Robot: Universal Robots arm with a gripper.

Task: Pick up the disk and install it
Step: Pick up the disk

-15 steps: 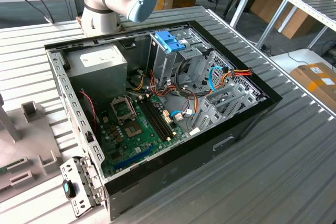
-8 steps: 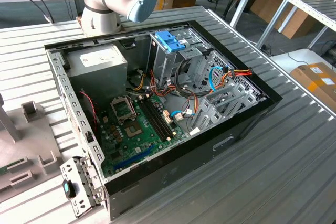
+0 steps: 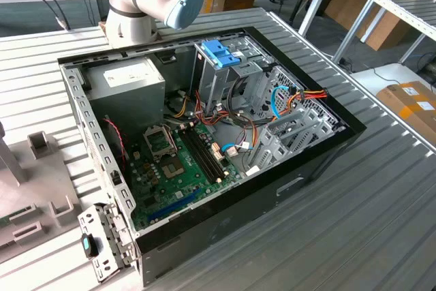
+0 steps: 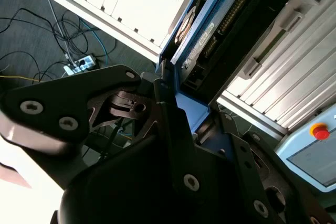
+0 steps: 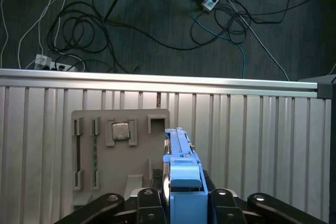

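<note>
We see the end effector (image 5: pixel 181 205) pinching the disk (image 5: pixel 181 156) by its light-blue carrier frame, clamped on both flat sides. The disk stands edge-on, projecting straight out from the end effector, held over the ribbed counter (image 5: pixel 262 129) where a grey parts tray (image 5: pixel 100 177) lies. In the exterior view, the open computer case (image 3: pixel 204 219) rests on the counter.
</note>
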